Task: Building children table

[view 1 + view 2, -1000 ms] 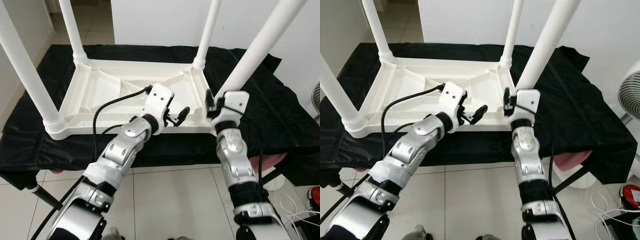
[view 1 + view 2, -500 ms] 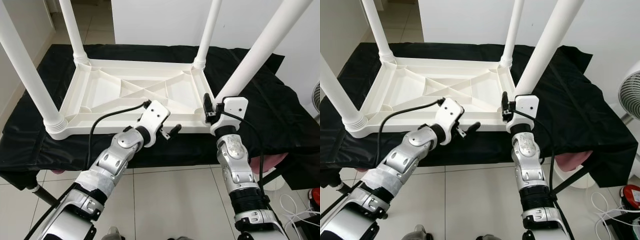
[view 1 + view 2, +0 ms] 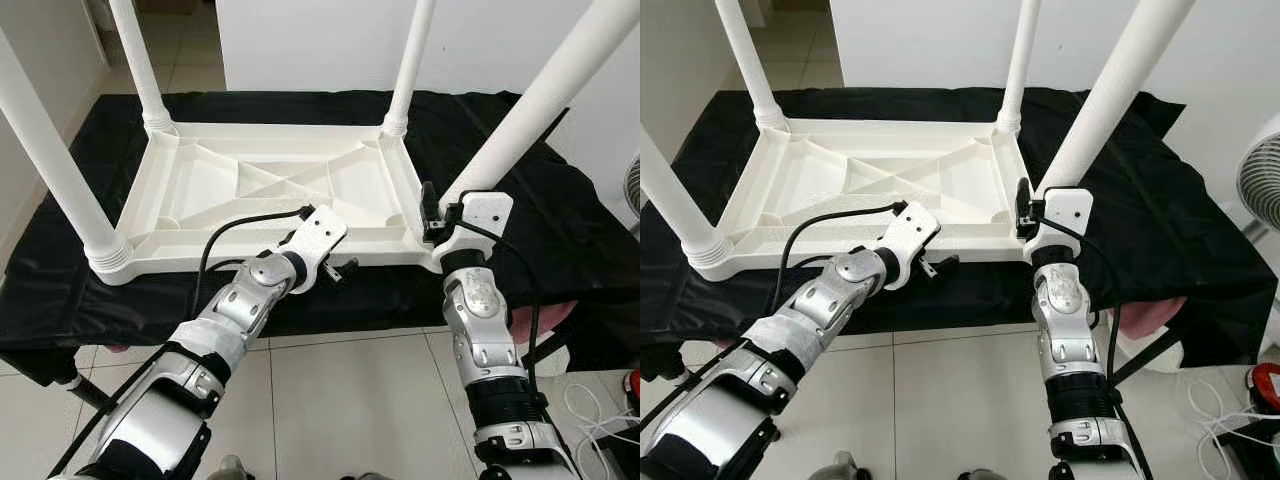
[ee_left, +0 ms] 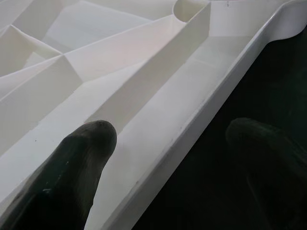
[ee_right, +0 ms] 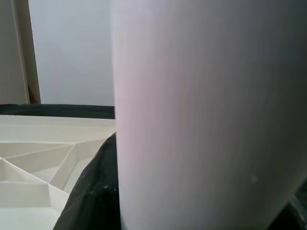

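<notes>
Black cloth [image 3: 560, 215] is draping a low platform over pale floor tiles [image 3: 330, 400], and on it a white moulded-plastic children's table [image 3: 270, 190] is lying upside down, its ribbed underside facing up and four white tubular legs rising from its corners, presumably so the legs can be fitted from above. At the near right corner, the right gripper [image 3: 432, 208] is reaching up against the near right leg [image 3: 540, 110]; the right wrist view is showing the white tube pressed close between dark fingers [image 5: 93, 191], so the gripper is judged to be closing around the leg's base, most likely to seat or steady it in its socket. Left of it, along the near long edge, the left gripper [image 3: 938, 265] is hovering with its two black fingers [image 4: 72, 167] spread apart and holding nothing; in the left wrist view one finger is lying over the white tray side of the rim while the other is hanging over the dark cloth outside, straddling the table's near rim [image 4: 201, 129] without clamping it. That placement suggests it is readying to brace the tabletop while the right arm is working the leg. The far two legs and the near left leg [image 3: 60, 170] are standing upright, well apart from both grippers.
</notes>
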`<state>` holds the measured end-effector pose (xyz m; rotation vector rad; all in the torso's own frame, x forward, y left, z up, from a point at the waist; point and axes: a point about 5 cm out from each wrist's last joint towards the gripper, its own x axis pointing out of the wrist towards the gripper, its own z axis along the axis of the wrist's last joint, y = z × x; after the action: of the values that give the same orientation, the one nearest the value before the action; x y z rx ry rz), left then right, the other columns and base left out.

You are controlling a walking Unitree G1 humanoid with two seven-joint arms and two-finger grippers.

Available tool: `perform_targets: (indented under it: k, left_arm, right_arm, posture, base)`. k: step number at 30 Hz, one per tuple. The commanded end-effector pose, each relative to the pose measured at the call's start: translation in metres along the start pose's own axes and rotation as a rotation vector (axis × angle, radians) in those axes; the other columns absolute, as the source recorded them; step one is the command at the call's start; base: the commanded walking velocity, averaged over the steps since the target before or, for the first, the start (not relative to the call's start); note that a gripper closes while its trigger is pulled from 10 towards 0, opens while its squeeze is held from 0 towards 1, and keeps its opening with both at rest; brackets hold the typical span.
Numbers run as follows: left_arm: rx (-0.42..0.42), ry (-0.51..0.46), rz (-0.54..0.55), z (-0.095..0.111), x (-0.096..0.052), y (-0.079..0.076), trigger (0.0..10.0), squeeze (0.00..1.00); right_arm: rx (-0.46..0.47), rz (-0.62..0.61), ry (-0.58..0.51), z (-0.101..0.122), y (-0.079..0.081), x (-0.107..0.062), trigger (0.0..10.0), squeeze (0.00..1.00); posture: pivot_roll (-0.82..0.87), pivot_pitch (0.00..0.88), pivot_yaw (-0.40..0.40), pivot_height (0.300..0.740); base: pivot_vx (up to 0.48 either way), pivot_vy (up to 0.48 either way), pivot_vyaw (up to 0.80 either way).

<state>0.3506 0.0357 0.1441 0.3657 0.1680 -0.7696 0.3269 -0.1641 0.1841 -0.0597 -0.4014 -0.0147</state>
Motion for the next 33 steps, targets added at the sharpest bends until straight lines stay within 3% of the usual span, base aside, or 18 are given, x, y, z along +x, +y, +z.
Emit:
perform_targets:
  k: [1,7,8,10,11,16,17,18,19,21,23,24,27,28,29,30,33]
  left_arm:
    - [0.013,0.03,-0.016,-0.001,0.002,-0.001,10.0,0.0]
    - [0.042,0.059,-0.043,-0.003,0.005,-0.003,10.0,0.0]
    - [0.048,0.07,-0.048,-0.003,0.007,-0.003,8.6,0.0]
    - [0.048,0.07,-0.048,-0.003,0.007,-0.003,8.6,0.0]
    - [0.058,0.089,-0.053,-0.003,0.009,-0.002,4.7,0.0]
    - [0.064,0.096,-0.06,-0.002,0.011,-0.002,4.9,0.0]
    - [0.066,0.095,-0.061,0.0,0.012,-0.002,6.2,0.0]
    - [0.074,0.095,-0.066,0.001,0.012,-0.002,4.9,0.0]
    - [0.074,0.095,-0.066,0.001,0.012,-0.002,4.9,0.0]
    - [0.102,0.097,-0.091,0.002,0.013,-0.003,3.2,0.0]
    - [0.112,0.102,-0.099,0.001,0.012,-0.002,3.2,0.0]
    - [0.129,0.109,-0.111,0.0,0.012,-0.002,4.0,0.0]
    - [0.151,0.122,-0.127,-0.003,0.011,-0.002,4.1,0.0]
    - [0.168,0.129,-0.136,-0.004,0.011,-0.001,3.0,0.0]
    - [0.168,0.129,-0.136,-0.004,0.011,-0.001,3.0,0.0]
    - [0.183,0.142,-0.135,-0.006,0.011,0.001,3.9,0.0]
    - [0.199,0.153,-0.137,-0.008,0.01,0.002,3.9,0.0]
  right_arm:
    - [-0.009,-0.01,-0.009,0.002,-0.002,0.0,10.0,0.0]
    - [-0.014,-0.016,-0.013,0.003,-0.003,0.0,10.0,0.0]
    - [-0.016,-0.018,-0.012,0.003,-0.003,0.001,10.0,0.0]
    - [-0.016,-0.018,-0.012,0.003,-0.003,0.001,10.0,0.0]
    - [-0.02,-0.019,-0.011,0.003,-0.002,0.0,10.0,0.0]
    - [-0.02,-0.018,-0.01,0.002,-0.001,0.0,10.0,0.0]
    - [-0.02,-0.018,-0.01,0.002,-0.001,0.0,10.0,0.0]
    - [-0.02,-0.019,-0.011,0.002,0.0,0.0,10.0,0.0]
    - [-0.02,-0.019,-0.011,0.002,0.0,0.0,10.0,0.0]
    - [-0.021,-0.022,-0.012,0.002,-0.001,0.0,10.0,0.0]
    - [-0.021,-0.025,-0.012,0.002,-0.001,-0.001,10.0,0.0]
    - [-0.023,-0.028,-0.013,0.002,-0.001,-0.001,10.0,0.0]
    - [-0.023,-0.033,-0.012,0.002,-0.003,-0.001,10.0,0.0]
    - [-0.024,-0.036,-0.012,0.002,-0.003,-0.002,10.0,0.0]
    - [-0.024,-0.036,-0.012,0.002,-0.003,-0.002,10.0,0.0]
    - [-0.024,-0.04,-0.012,0.002,-0.004,-0.002,10.0,0.0]
    - [-0.025,-0.044,-0.012,0.002,-0.004,-0.002,10.0,0.0]
  posture:
    - [-0.03,0.025,0.018,0.74]
    - [-0.04,0.018,0.027,0.74]
    - [-0.04,0.014,0.031,0.74]
    - [-0.04,0.014,0.031,0.74]
    - [-0.05,0.008,0.04,0.74]
    - [-0.05,0.007,0.043,0.74]
    - [-0.05,0.006,0.045,0.74]
    - [-0.05,0.005,0.049,0.74]
    - [-0.05,0.005,0.049,0.74]
    - [-0.05,0.003,0.054,0.74]
    - [-0.05,0.003,0.06,0.74]
    - [-0.06,0.003,0.063,0.74]
    - [-0.05,0.005,0.067,0.74]
    - [-0.05,0.007,0.07,0.74]
    - [-0.05,0.007,0.07,0.74]
    - [-0.06,0.01,0.073,0.74]
    - [-0.05,0.011,0.074,0.74]
  base:
    - [0.0,0.0,0.0]
    - [0.0,0.0,0.0]
    - [0.0,0.0,0.0]
    - [0.0,0.0,0.0]
    - [0.0,0.0,0.0]
    - [0.0,0.0,0.0]
    - [0.0,0.0,0.0]
    - [0.0,0.0,0.0]
    - [0.0,0.0,0.0]
    - [0.0,0.0,0.0]
    - [0.0,0.0,0.0]
    - [0.0,0.0,0.0]
    - [0.0,0.0,0.0]
    - [0.0,0.0,0.0]
    - [0.0,0.0,0.0]
    - [0.0,0.0,0.0]
    - [0.0,0.0,0.0]
